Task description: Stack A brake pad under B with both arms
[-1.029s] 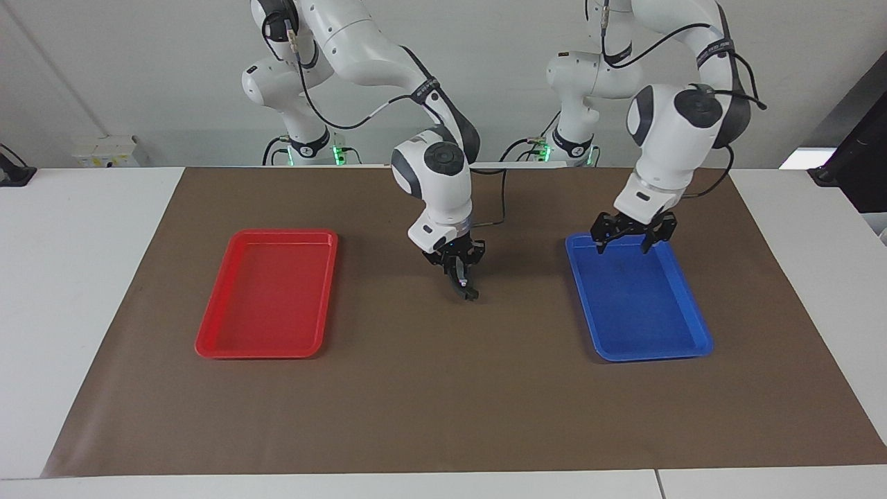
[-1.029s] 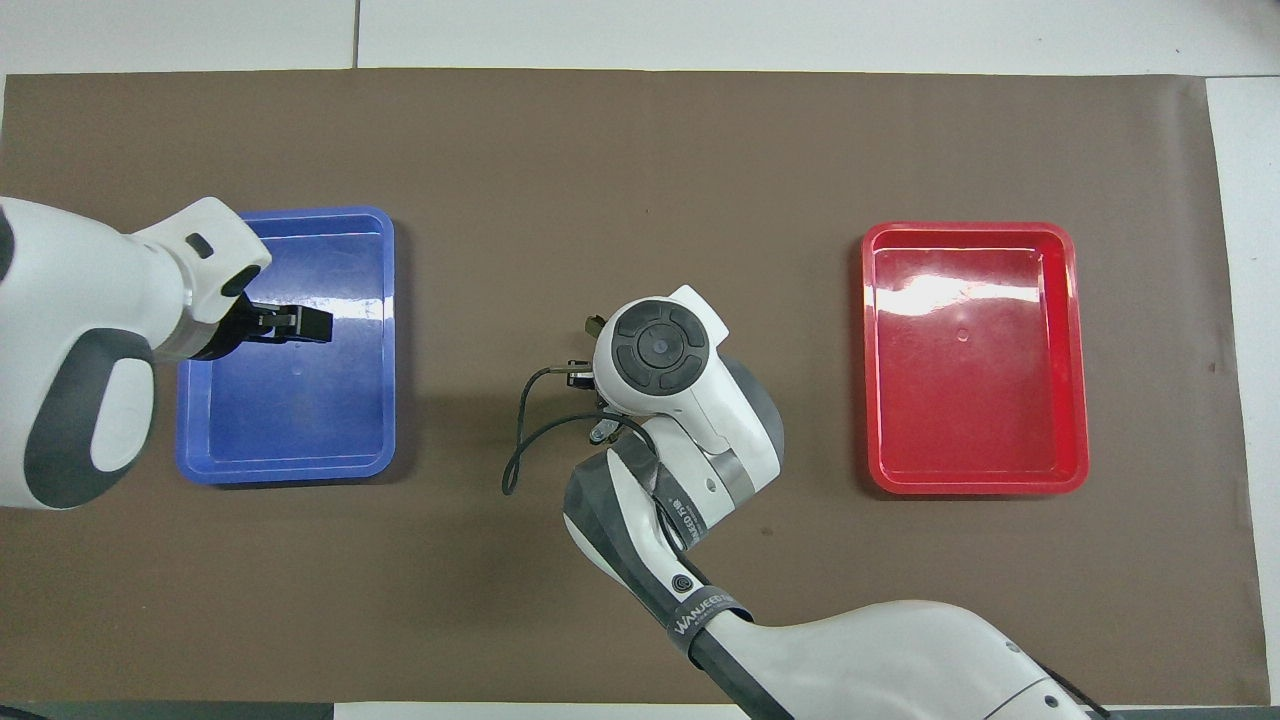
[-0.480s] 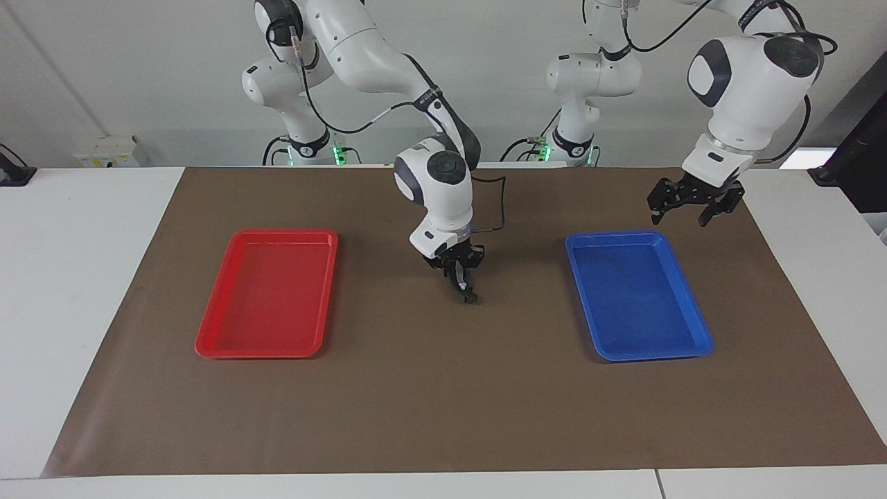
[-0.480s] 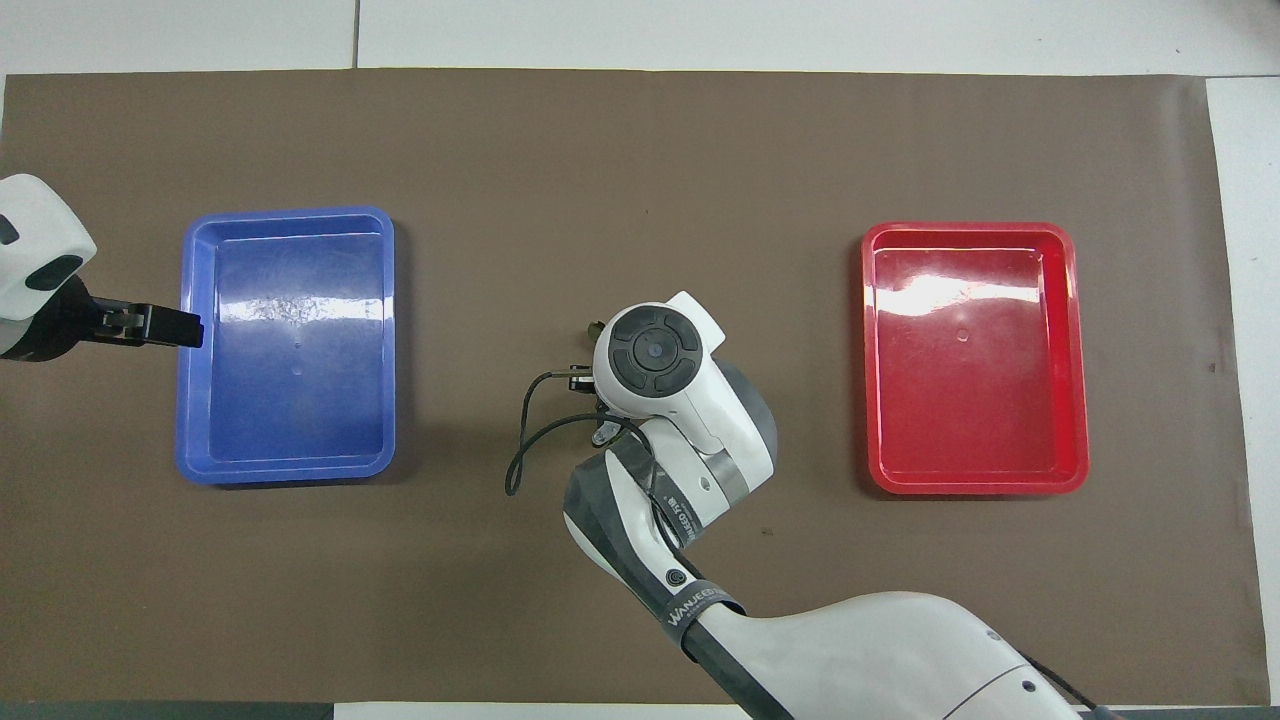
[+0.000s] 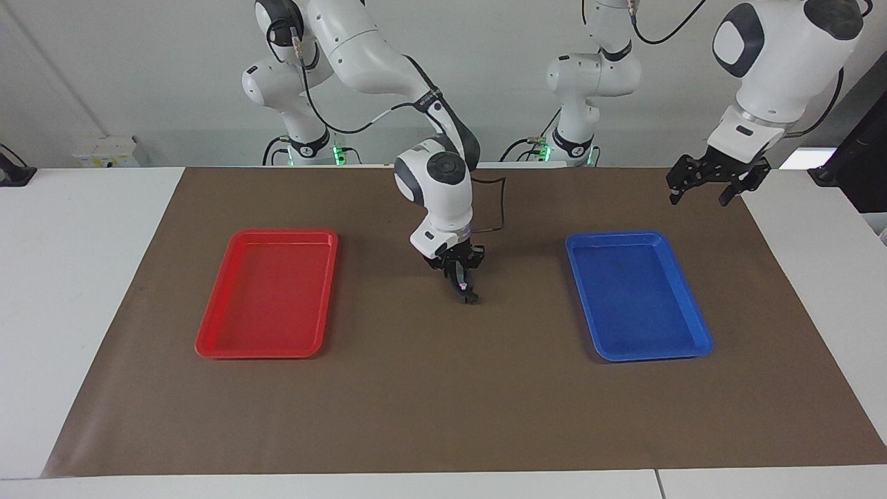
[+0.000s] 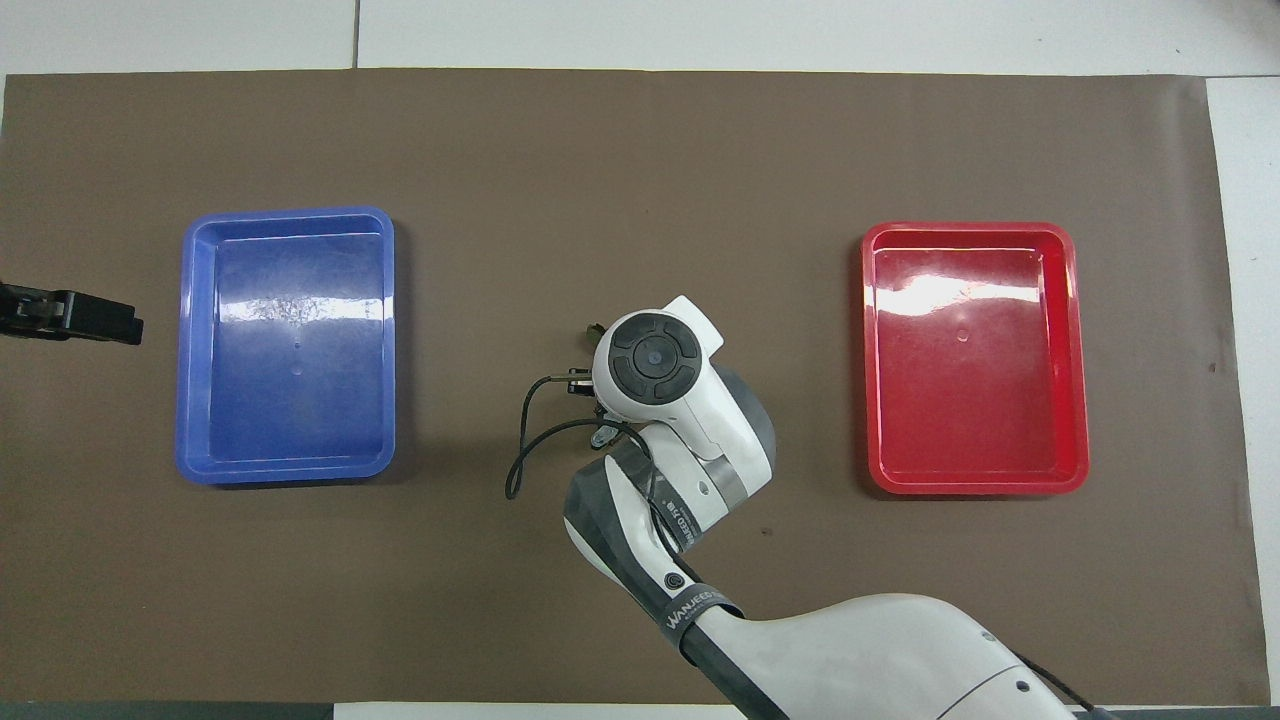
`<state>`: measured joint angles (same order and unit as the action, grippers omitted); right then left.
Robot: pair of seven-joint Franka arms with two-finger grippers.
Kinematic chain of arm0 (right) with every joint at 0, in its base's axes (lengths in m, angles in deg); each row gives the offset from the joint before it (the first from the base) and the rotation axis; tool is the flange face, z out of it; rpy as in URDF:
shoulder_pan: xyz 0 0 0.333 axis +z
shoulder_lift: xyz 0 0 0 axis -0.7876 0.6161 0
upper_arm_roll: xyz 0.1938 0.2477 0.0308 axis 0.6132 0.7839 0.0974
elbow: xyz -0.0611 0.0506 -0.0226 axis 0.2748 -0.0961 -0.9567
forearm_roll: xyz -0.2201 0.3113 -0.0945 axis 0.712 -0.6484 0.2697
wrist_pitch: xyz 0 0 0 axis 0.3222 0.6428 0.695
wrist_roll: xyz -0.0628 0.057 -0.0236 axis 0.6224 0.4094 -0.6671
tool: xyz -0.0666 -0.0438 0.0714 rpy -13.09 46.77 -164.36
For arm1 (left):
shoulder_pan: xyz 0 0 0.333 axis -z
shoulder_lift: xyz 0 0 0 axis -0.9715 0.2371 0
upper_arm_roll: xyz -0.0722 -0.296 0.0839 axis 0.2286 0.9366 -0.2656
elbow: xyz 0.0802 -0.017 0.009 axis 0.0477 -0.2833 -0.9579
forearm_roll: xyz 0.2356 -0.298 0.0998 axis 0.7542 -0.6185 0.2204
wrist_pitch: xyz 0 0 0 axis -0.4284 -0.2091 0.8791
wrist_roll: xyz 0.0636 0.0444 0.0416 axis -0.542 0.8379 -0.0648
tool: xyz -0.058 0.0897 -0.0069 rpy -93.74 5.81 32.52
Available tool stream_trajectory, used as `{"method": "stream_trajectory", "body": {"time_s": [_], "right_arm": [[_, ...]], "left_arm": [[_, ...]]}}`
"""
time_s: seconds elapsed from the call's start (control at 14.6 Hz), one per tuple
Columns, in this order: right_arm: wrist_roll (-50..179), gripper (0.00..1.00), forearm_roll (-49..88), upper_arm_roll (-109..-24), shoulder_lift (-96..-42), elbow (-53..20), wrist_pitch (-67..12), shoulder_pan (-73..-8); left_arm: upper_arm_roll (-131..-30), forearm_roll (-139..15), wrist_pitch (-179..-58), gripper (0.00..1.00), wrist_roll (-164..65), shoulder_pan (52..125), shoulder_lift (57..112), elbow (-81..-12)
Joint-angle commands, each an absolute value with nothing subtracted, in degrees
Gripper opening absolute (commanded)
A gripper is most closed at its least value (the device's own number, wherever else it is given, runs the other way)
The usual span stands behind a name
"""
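Note:
My right gripper (image 5: 466, 291) points down over the middle of the brown mat, between the two trays. A small dark piece (image 5: 470, 297) shows at its lower tip, close to the mat; it may be A brake pad, but I cannot tell. In the overhead view the right arm's wrist (image 6: 655, 362) covers that spot. B, the long curved brake shoe, is out of view. My left gripper (image 5: 700, 197) is open and empty, raised over the mat's edge beside the blue tray (image 5: 698, 326). It also shows at the edge of the overhead view (image 6: 120, 322).
The blue tray (image 6: 188, 350) lies toward the left arm's end of the table and the red tray (image 5: 208, 333) toward the right arm's end. Both hold nothing. A black cable (image 6: 515, 455) loops beside the right arm's wrist.
My left gripper has risen from over the blue tray and moved out past it toward the left arm's end of the table. My right gripper has stayed nearly in place.

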<state>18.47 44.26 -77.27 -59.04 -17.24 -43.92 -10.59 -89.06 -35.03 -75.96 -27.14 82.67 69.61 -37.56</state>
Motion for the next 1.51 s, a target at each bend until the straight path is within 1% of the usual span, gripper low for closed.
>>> {"method": "stream_trajectory", "body": {"time_s": [0.0,0.07,0.14,0.21,0.27,0.55,0.69,0.82,0.96,1.17,1.44], "right_arm": [[19.0,0.04,44.0,-77.4,-59.8,-18.4,-45.6,-9.9],[19.1,0.06,44.0,-77.4,-59.8,-18.4,-45.6,-9.9],[19.1,0.19,43.9,-77.4,-59.8,-18.4,-45.6,-9.9],[19.2,0.64,43.9,-77.4,-59.8,-18.4,-45.6,-10.0],[19.2,0.99,43.9,-77.4,-59.9,-18.6,-45.6,-10.0],[18.9,1.00,44.8,-77.8,-60.0,-17.9,-44.3,-9.9],[18.5,1.00,47.7,-78.7,-62.6,-17.9,-43.2,-11.3],[19.3,1.00,51.4,-79.4,-67.3,-17.9,-40.5,-16.4],[22.5,1.00,52.5,-79.3,-71.8,-17.9,-37.0,-22.8],[29.2,1.00,52.7,-79.4,-76.8,-17.9,-27.7,-29.2],[35.9,1.00,52.7,-79.4,-82.7,-17.8,-21.9,-38.2]], "left_arm": [[-88.6,-33.7,-70.1,0.99,-26.2,81.6,73.6,-30.1],[-88.6,-32.8,-68.4,0.99,-25.9,81.6,74.5,-28.2],[-88.6,-32.5,-68.1,0.99,-25.9,81.6,74.6,-28.1],[-88.6,-32.6,-68.3,0.99,-25.8,81.6,74.6,-28.3],[-88.6,-32.7,-68.1,0.99,-25.8,81.6,74.6,-28.3],[-88.6,-32.7,-68.7,0.99,-25.8,81.6,74.9,-28.3],[-88.6,-32.7,-68.9,0.99,-25.8,81.6,74.7,-29.0],[-88.6,-32.6,-69.1,0.99,-25.7,81.5,74.1,-30.4],[-88.7,-32.6,-69.2,0.99,-24.0,79.1,74.1,-30.4],[-88.7,-32.6,-69.2,0.99,-19.0,76.3,74.1,-30.4],[-88.7,-32.6,-69.3,0.99,-19.1,76.5,74.1,-30.5]]}}
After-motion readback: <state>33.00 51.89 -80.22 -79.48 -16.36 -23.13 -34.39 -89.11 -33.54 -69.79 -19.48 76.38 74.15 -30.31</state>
